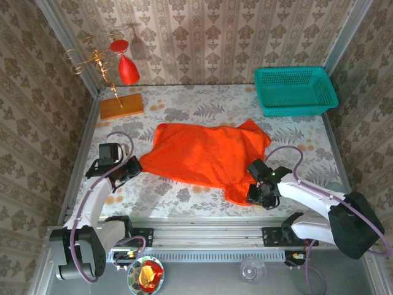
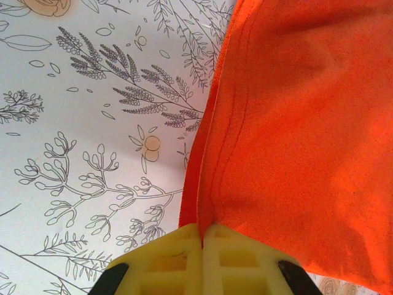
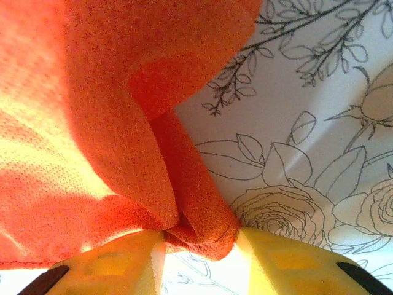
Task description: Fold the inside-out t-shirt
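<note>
T-shirt: the inside-out t-shirt (image 1: pixel 206 153) was seen spread across the middle of the top view, bright orange-red and lightly wrinkled, lying on the flower-printed table (image 1: pixel 184 195).

T-shirt outline: one corner was drawn out to a point at the left of the cloth, and a lobe reached down to the lower right of centre.

Left gripper: the left gripper (image 1: pixel 136 165) was found at the left-hand point of the cloth, left of centre in the top view. In the left wrist view its yellow fingers (image 2: pixel 178 261) were pressed together at the bottom edge of the frame, with the shirt's edge pinched between them.

Seam: a stitched hem was seen in the left wrist view, running from the top centre of the frame down into the pinch, with cloth on the right and bare table on the left.

Right gripper: the right gripper (image 1: pixel 253 194) was found at the lower right lobe of the cloth. In the right wrist view its yellow fingers (image 3: pixel 116 264) were held slightly apart at the bottom of the frame, not yet closed on a bunched fold of the shirt between them.

Cloth at the right gripper: the fabric was seen filling the left and upper part of the right wrist view, with printed roses on the table at the lower right.

Basket: a teal basket (image 1: pixel 295 90) was placed at the upper right of the top view, well apart from the shirt.

Block and ornament: a flat wooden block (image 1: pixel 121 106) was seen at the upper left, with a red ornament (image 1: pixel 128 69) on a gold stand (image 1: pixel 93 57) above it.
</note>
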`<action>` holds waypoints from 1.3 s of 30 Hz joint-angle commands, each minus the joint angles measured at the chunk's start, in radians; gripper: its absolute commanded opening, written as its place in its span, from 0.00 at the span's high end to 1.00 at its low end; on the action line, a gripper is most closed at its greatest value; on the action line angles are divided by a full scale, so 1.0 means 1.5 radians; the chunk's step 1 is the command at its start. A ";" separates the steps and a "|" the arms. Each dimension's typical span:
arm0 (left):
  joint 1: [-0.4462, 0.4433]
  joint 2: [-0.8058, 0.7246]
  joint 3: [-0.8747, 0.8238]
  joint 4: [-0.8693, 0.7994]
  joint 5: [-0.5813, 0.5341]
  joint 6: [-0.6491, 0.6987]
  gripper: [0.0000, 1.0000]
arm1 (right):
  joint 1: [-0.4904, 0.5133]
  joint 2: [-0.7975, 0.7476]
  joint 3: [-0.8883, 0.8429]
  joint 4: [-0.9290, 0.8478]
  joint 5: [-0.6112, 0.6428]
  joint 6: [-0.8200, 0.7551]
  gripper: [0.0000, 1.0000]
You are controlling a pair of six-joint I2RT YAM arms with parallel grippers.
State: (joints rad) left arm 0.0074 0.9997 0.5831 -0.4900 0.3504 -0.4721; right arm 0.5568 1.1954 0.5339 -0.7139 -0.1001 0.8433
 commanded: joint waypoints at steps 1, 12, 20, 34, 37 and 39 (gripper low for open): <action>0.003 -0.004 0.023 -0.015 -0.003 -0.008 1.00 | 0.014 0.025 0.017 -0.008 0.053 0.000 0.59; 0.003 -0.003 0.032 -0.017 -0.009 -0.007 1.00 | 0.043 0.039 0.045 -0.031 0.105 0.020 0.52; 0.004 -0.002 0.035 -0.017 -0.007 -0.005 1.00 | 0.048 0.050 0.029 0.017 0.058 0.035 0.77; 0.011 -0.026 0.134 0.024 0.077 -0.010 1.00 | 0.042 -0.193 0.442 -0.210 0.270 -0.070 1.00; 0.011 -0.017 0.170 0.051 0.131 -0.026 1.00 | 0.041 -0.197 0.612 -0.230 0.357 -0.134 1.00; 0.011 -0.012 0.206 0.084 0.179 -0.045 1.00 | 0.041 -0.197 0.691 -0.208 0.392 -0.169 1.00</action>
State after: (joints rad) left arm 0.0158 0.9752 0.8173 -0.4442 0.4900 -0.4965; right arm 0.6235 0.9207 1.4521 -0.9554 0.3027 0.7082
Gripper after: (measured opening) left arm 0.064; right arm 0.065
